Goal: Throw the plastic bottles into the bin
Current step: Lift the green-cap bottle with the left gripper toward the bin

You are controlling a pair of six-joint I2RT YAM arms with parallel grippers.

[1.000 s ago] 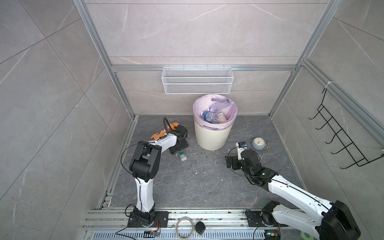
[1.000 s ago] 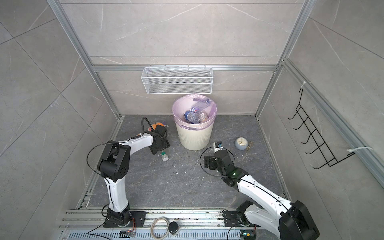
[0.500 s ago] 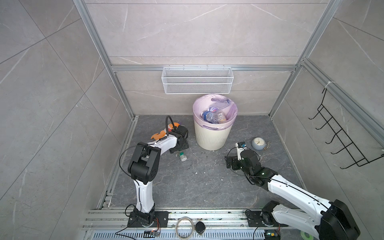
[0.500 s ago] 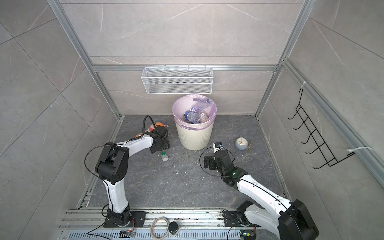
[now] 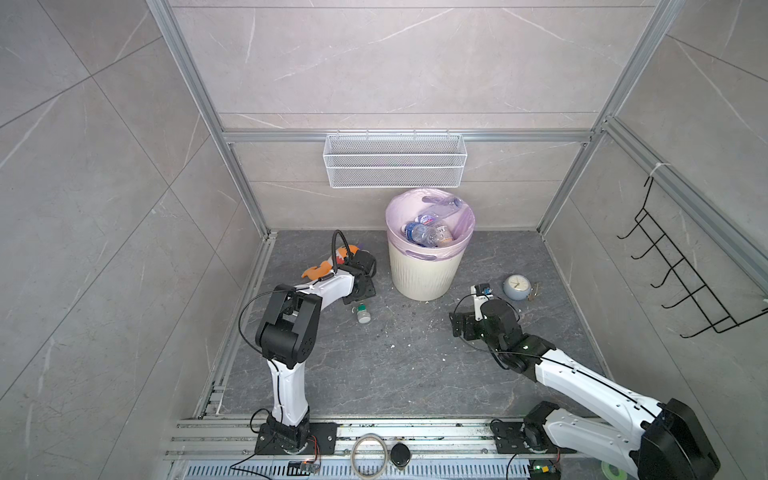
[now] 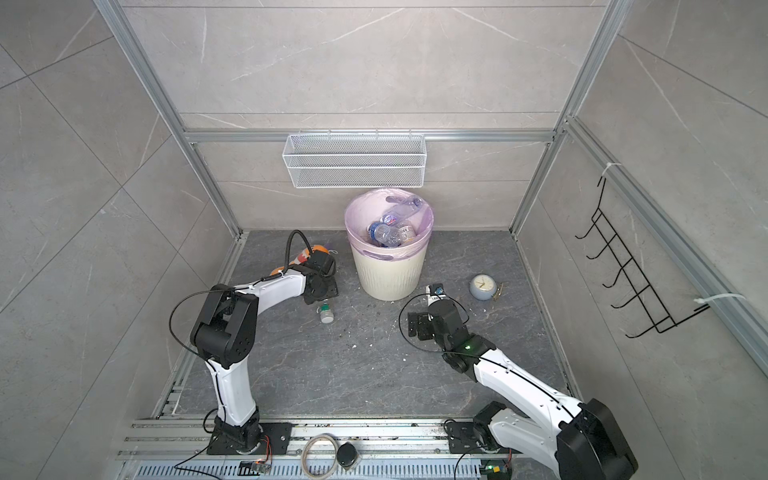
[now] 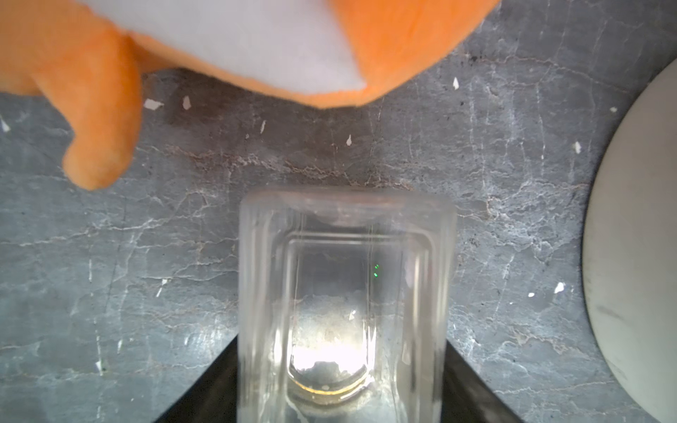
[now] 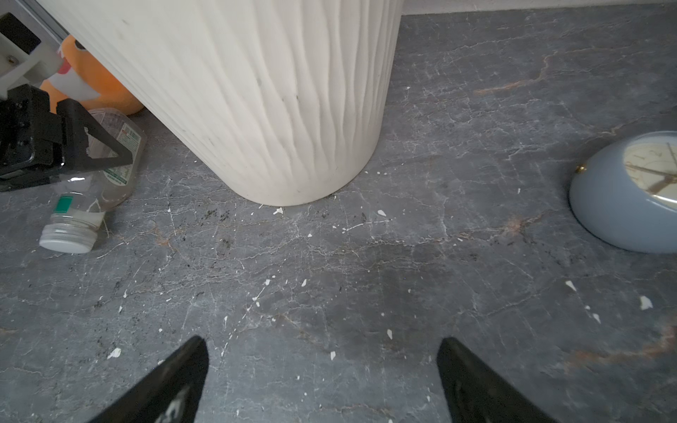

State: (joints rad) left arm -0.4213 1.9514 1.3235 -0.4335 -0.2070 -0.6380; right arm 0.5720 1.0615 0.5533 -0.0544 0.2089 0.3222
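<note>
The left gripper [image 5: 360, 296] is down on the grey floor [image 5: 415, 365], fingers pressed against both sides of a clear green-white labelled bottle [image 7: 344, 278]. The bottle lies on its side just beside the bin [image 5: 419, 274], white cap toward the arms' bases, and the pink-lined bin holds several other bottles [image 5: 428, 235]. An orange plush toy [image 7: 256, 44] lies just past the bottle's base without touching it, while the right gripper [image 8: 322, 373] hangs over bare floor with fingers spread wide around nothing, the bin ahead of it and a grey clock [image 8: 630, 190] off to the side.
</note>
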